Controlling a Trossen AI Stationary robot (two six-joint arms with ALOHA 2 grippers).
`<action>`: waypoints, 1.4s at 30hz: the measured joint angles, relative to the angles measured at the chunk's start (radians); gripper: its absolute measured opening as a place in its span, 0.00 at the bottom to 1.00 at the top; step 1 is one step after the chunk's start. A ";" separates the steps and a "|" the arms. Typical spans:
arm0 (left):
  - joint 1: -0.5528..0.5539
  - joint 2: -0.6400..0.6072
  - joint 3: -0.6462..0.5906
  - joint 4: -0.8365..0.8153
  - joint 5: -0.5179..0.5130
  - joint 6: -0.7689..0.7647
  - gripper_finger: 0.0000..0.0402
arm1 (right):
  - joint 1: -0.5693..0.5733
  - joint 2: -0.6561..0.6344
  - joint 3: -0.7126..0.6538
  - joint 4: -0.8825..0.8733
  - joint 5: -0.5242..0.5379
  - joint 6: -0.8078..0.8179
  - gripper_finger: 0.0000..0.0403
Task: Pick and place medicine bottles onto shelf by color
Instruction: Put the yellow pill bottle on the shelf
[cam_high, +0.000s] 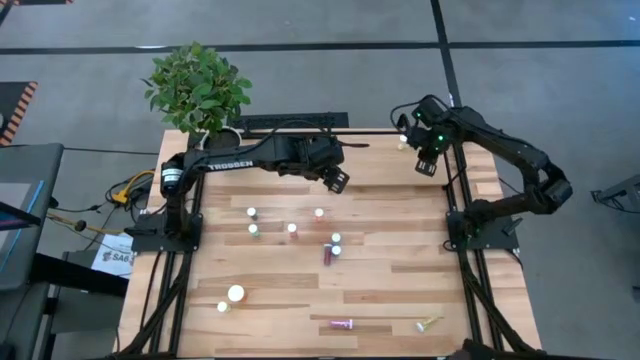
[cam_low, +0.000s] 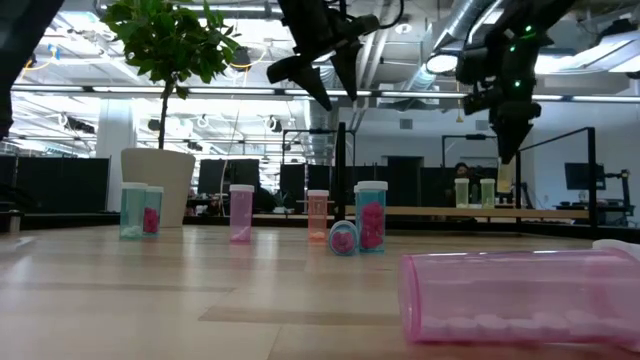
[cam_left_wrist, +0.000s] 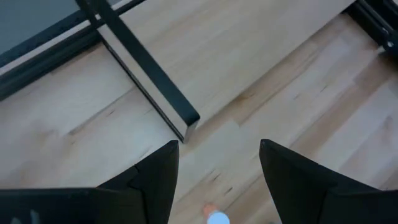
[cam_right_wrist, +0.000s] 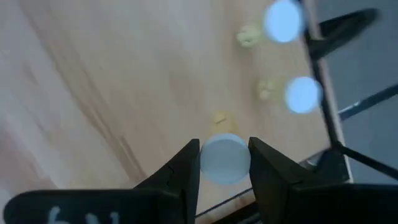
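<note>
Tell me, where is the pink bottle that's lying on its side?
In the high view, the pink bottle lies flat near the table's front edge, right of centre, with a yellow bottle lying to its right. In the low view it fills the near right corner.

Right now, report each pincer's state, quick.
Left pincer: open, empty, hovering above the table by the shelf frame.
Right pincer: shut on a white-capped bottle over the shelf, beside two other bottles.
</note>
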 joint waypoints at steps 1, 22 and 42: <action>0.003 0.000 0.000 0.004 0.007 0.016 0.52 | -0.004 0.013 0.000 -0.008 -0.007 -0.018 0.33; 0.132 0.000 0.000 0.004 0.083 0.284 0.52 | -0.094 0.053 0.000 -0.016 -0.059 -0.040 0.33; 0.166 0.000 0.000 0.001 0.108 0.423 0.53 | -0.098 0.053 0.000 0.041 -0.056 0.110 0.33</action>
